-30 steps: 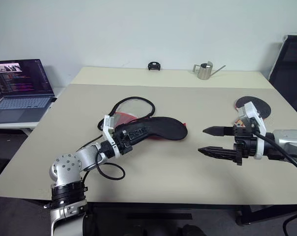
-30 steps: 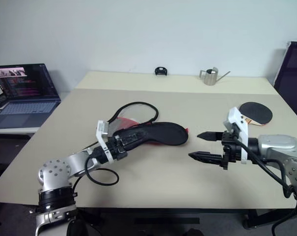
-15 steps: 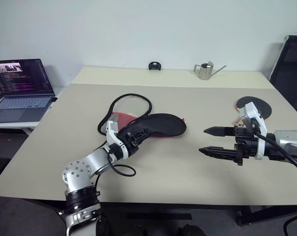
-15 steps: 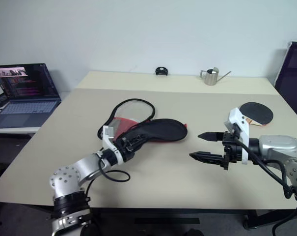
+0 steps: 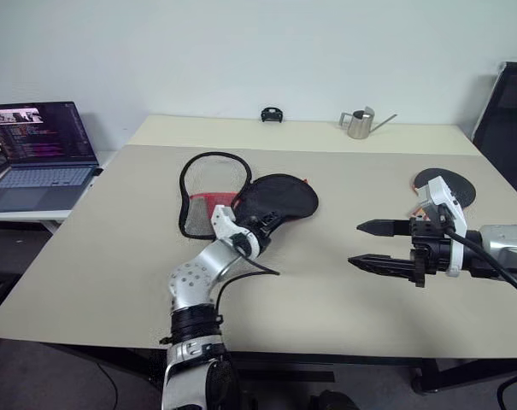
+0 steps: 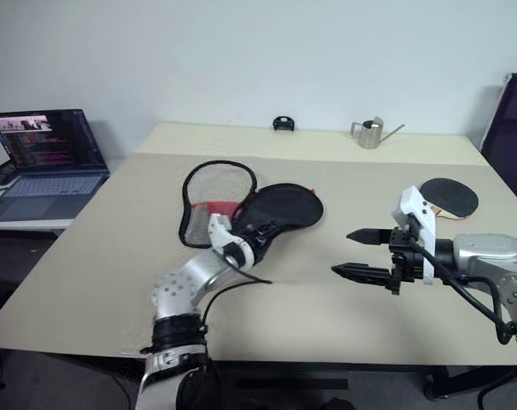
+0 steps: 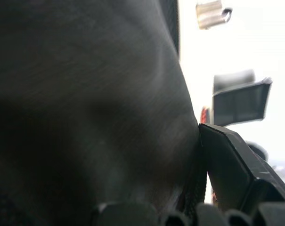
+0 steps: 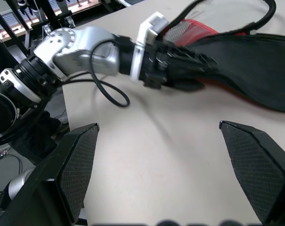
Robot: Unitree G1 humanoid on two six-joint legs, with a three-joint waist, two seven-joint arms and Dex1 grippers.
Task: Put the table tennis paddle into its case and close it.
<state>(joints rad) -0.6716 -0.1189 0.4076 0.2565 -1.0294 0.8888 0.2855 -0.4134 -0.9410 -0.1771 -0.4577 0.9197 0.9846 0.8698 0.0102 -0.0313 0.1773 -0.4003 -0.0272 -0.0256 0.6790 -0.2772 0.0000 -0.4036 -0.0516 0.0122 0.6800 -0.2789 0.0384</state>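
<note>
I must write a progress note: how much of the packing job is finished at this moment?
Nothing is packed yet. The left hand grips the black flap of the open case. The table tennis paddle lies apart at the table's far right; the right hand hovers open. Left: insert the paddle, then zip.

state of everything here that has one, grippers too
soft black fabric case: unzipped, mesh flap laid open, held by the left gripper
round black table tennis paddle: flat on the table, outside the case
left gripper: jaws shut on the case
right gripper: jaws open, holding nothing
laptop: lid up, screen lit
</note>
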